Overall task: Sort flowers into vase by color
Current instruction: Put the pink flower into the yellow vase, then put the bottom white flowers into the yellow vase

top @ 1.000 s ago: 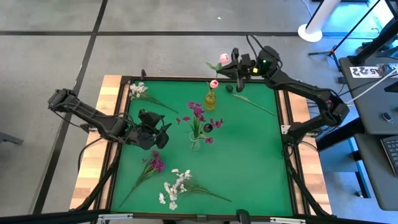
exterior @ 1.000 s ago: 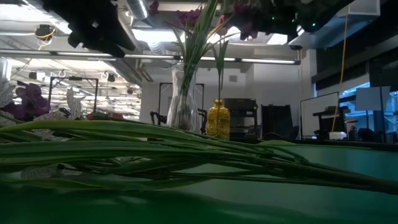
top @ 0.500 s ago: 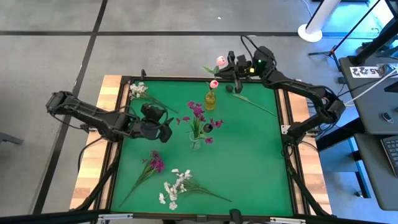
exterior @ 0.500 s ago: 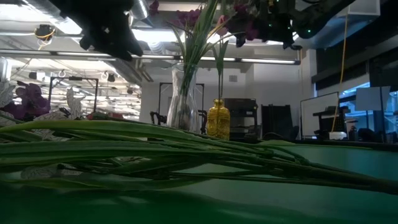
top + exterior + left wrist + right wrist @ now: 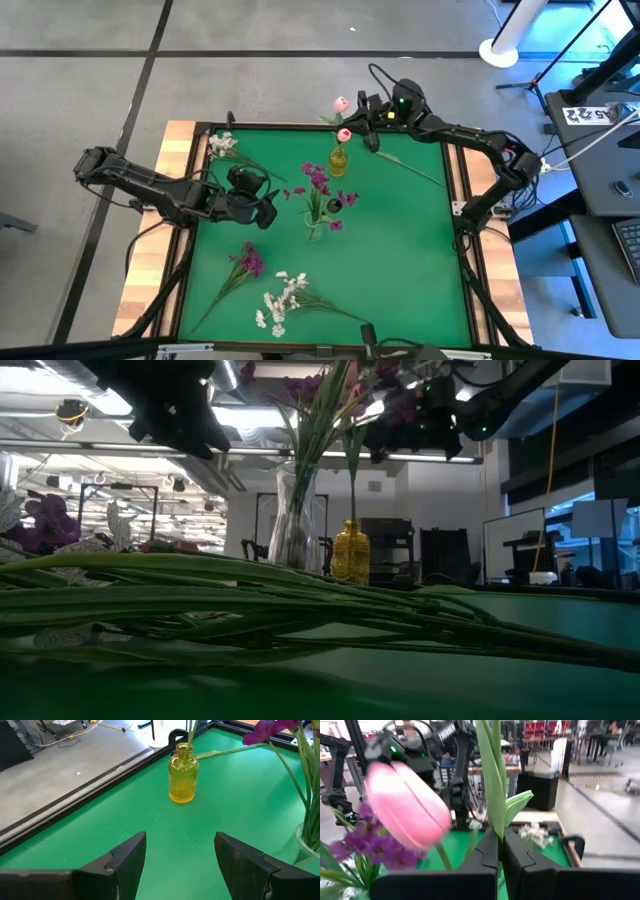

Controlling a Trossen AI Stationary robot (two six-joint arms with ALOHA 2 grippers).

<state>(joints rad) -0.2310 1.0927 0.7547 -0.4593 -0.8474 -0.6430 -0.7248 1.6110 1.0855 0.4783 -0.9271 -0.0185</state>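
Carrying its tulip (image 5: 341, 104), right pincer (image 5: 362, 110) has neared the yellow vase (image 5: 338, 160).

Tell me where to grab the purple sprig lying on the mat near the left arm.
Take the purple sprig by its bare green stem, below the blossoms, coming straight down from above. It lies flat on the mat, and the stem runs clear of the white sprig. The open left pincer is nearest.

The green table (image 5: 400, 250) carries 2 vases near its middle: a clear glass vase (image 5: 315, 228) and a yellow bottle (image 5: 338, 162). Loose flowers lie flat: white sprigs (image 5: 280, 300), a magenta sprig (image 5: 247, 264), another white sprig (image 5: 222, 146), and seemingly 1 bare green stem (image 5: 410, 168).
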